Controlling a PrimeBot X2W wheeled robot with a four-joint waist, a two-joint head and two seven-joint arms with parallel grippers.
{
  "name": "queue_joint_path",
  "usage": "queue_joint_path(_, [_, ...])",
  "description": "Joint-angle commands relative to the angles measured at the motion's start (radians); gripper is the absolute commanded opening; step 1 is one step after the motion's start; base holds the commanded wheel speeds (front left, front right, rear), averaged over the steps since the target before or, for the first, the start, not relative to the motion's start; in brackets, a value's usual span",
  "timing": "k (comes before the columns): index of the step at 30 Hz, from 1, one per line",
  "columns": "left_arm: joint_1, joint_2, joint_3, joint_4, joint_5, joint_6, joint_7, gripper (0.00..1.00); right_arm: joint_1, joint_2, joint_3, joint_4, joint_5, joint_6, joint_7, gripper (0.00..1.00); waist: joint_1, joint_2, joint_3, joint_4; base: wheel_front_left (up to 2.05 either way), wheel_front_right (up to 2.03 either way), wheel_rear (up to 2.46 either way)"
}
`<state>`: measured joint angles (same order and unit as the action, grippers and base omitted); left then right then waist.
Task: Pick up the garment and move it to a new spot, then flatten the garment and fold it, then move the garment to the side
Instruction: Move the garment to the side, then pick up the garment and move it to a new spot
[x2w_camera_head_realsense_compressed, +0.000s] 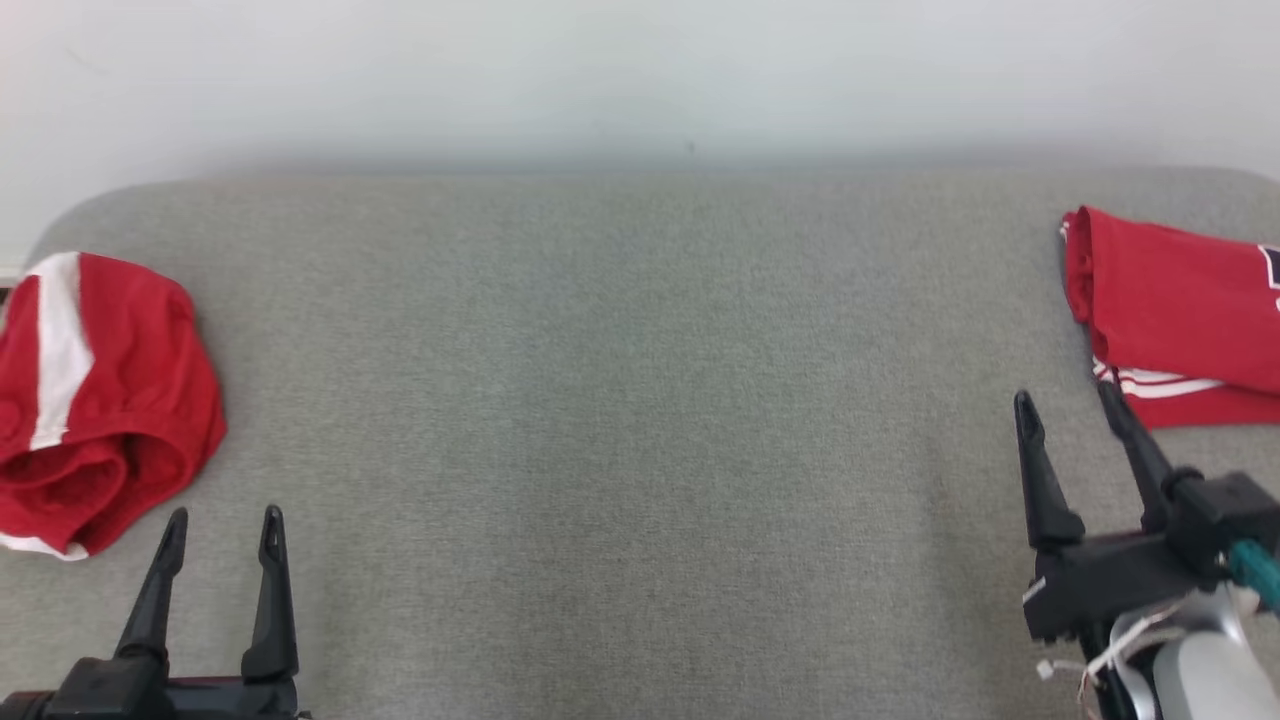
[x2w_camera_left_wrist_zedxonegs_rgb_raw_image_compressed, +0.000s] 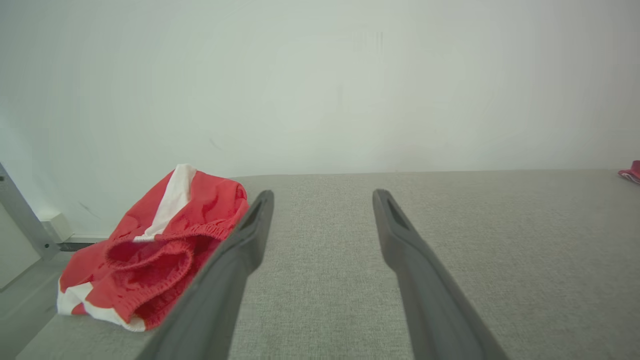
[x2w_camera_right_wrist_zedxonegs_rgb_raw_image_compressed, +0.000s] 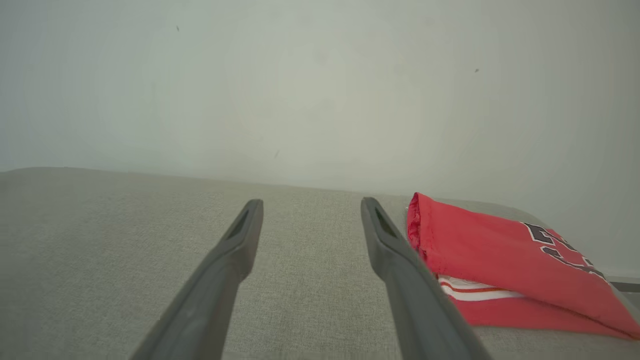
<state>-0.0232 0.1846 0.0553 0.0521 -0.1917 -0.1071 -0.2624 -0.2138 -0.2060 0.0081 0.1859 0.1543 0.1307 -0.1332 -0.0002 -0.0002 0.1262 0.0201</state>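
Head view: left tool (x2w_camera_head_realsense_compressed: 225, 515) was spread wide, empty, just right of the crumpled red-and-white garment (x2w_camera_head_realsense_compressed: 100, 400) lying at the left edge of the grey table (x2w_camera_head_realsense_compressed: 640, 400); right tool (x2w_camera_head_realsense_compressed: 1065, 397) was spread wide too, nothing in it, its outer finger close beside the folded red garment (x2w_camera_head_realsense_compressed: 1180, 310) at the right edge. The two garments lay well apart

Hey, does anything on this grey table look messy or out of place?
The red shorts at the left edge of the table lie crumpled, waistband bunched open, unlike the red jersey folded neatly at the right edge. Nothing looks spilled or damaged.
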Motion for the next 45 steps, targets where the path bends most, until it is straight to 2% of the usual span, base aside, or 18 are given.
queue_joint_path(1, [0.016,-0.005,0.003,0.006,0.005,-0.006,-0.003,1.0,0.036,0.016,-0.009,-0.018,0.002,0.0,-0.001,1.0,0.0002,0.0002,-0.04,0.031,0.0,0.0,0.0])
queue_joint_path(8, [0.033,-0.017,0.002,0.037,0.017,-0.015,-0.003,1.0,0.172,0.082,-0.047,-0.092,-0.012,0.0,-0.004,1.0,0.0002,0.0002,-0.079,0.043,0.0,0.0,0.0])
queue_joint_path(15, [0.054,-0.021,0.015,0.053,0.023,-0.017,-0.003,1.0,0.268,0.12,-0.042,-0.123,-0.019,0.0,-0.02,1.0,0.0002,0.0002,-0.109,0.035,0.0,0.0,0.0])
queue_joint_path(45, [0.066,-0.013,-0.002,0.113,0.053,-0.022,-0.003,1.0,0.312,0.134,-0.041,-0.11,0.004,0.0,-0.02,1.0,0.0002,0.0002,-0.142,0.027,0.0,0.0,0.0])
